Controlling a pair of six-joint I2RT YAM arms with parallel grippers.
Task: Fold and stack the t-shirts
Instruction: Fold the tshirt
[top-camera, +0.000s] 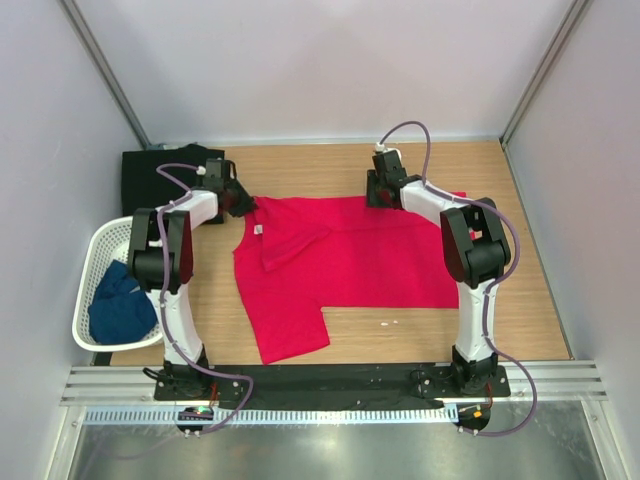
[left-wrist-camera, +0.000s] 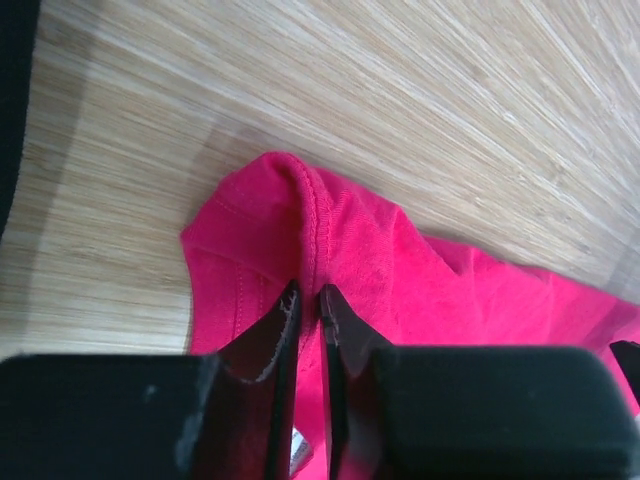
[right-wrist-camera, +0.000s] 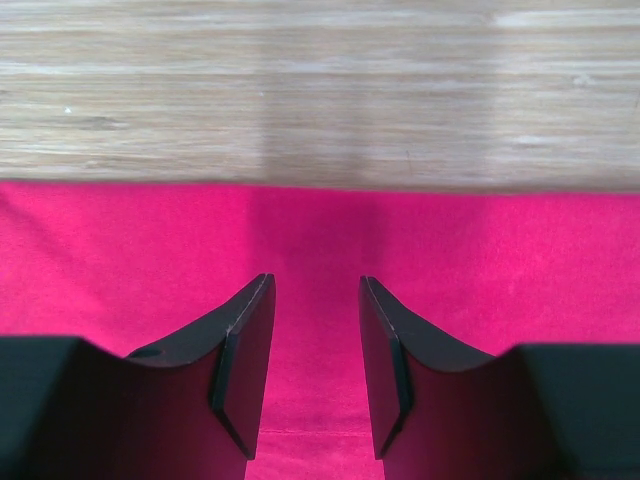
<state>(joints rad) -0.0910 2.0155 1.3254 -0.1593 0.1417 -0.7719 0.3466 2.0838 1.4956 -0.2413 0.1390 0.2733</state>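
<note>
**Overhead view.** You see a bright red cloth t-shirt spread on the light wooden table between the two arms. Its small white neck label sits towards the left, and one flap of cloth is turned over beside the collar. The left gripper is at the shirt's far left corner. The right gripper is at the shirt's far edge, right of centre.

**Left wrist view.** Your left fingers are drawn together to a narrow slit. A raised ridge of the shirt's stitched hem runs into that slit, so this gripper pinches the red cloth. Around the pinch the cloth bunches up off the wood.

**Right wrist view.** Your right fingers stand apart, with flat red cloth showing between and beneath them, and they grip nothing. The shirt's straight far edge lies just beyond the fingertips, with bare wood past it.

**Other garments.** A black cloth t-shirt lies in a compact rectangle at the far left corner of the table, just beside the left gripper. A dark blue cloth t-shirt lies crumpled inside the white plastic mesh basket. The basket stands at the left of the table, beside the left arm.
</note>
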